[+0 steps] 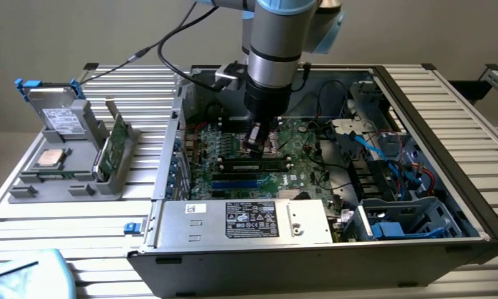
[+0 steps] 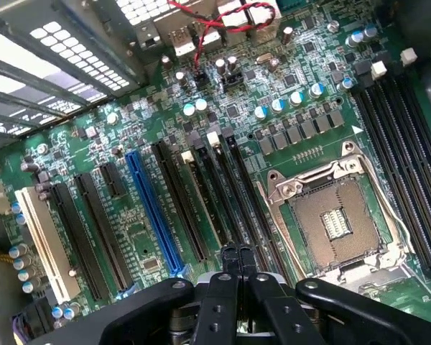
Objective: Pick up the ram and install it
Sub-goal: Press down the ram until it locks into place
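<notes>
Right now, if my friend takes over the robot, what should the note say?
Gripper: shut, holding nothing, tips low near the ram's end; I cannot tell if they touch.
Ram: standing in a motherboard slot inside the computer case.
Done: the ram is in its slot.
Left: check it is pushed fully home; that I cannot tell.

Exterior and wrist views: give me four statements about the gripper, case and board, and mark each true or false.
1. The jaws of the gripper are shut. True.
2. The CPU socket holds a chip. False: it is empty.
3. The gripper hangs above the tray outside the case. False: it is inside the case, over the motherboard.
4. A silver chip lies on the tray. True.
</notes>
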`<state>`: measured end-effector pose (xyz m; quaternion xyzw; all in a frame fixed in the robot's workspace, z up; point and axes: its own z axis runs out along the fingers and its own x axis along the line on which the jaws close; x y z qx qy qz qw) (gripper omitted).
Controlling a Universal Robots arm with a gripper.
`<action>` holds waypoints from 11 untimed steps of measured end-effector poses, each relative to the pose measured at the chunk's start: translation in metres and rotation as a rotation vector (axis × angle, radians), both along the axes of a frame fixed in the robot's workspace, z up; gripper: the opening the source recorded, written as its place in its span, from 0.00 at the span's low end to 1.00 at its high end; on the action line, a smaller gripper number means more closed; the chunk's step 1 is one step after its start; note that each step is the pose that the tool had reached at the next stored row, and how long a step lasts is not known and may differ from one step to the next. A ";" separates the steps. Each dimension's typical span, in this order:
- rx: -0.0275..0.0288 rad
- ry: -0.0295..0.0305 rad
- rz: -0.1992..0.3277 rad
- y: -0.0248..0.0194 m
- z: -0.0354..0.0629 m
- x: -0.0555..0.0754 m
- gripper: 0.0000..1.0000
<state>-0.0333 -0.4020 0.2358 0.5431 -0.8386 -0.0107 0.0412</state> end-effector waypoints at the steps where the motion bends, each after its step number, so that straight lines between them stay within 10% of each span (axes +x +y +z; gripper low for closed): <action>1: -0.0001 0.0000 -0.013 0.0000 0.0000 0.000 0.11; 11: 0.0000 0.0000 -0.146 0.0000 0.0000 0.000 0.11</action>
